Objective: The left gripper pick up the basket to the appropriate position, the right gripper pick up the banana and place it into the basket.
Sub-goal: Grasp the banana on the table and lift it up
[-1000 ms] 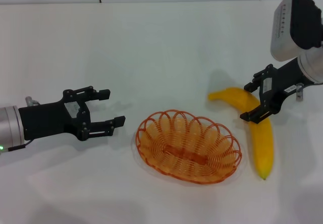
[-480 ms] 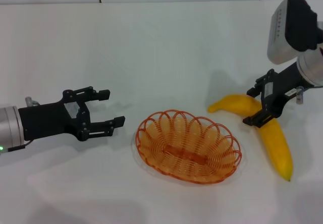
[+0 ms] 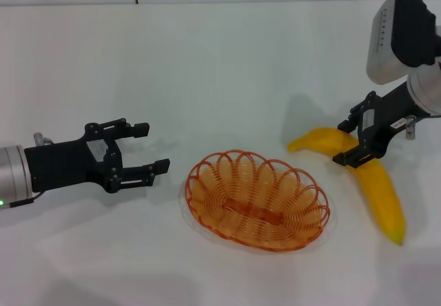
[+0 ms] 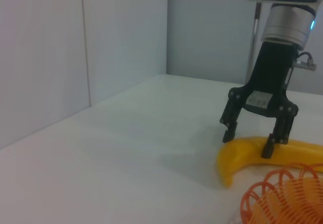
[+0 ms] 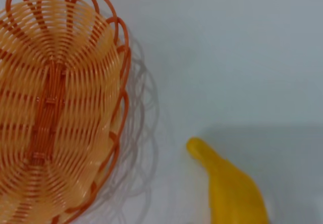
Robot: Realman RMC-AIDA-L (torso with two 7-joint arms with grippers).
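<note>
While the basket (image 3: 258,200) sits on the white table (image 3: 227,65), the left gripper (image 3: 143,151) hovers just off its nine o'clock side, fingers spread and holding nothing. At the basket's three o'clock lies the banana (image 3: 365,175); the right gripper (image 3: 355,140) straddles its bend, fingers spread either side, not yet pinching.

White table (image 3: 227,65), perhaps panelled wall (image 4: 60,57).
</note>
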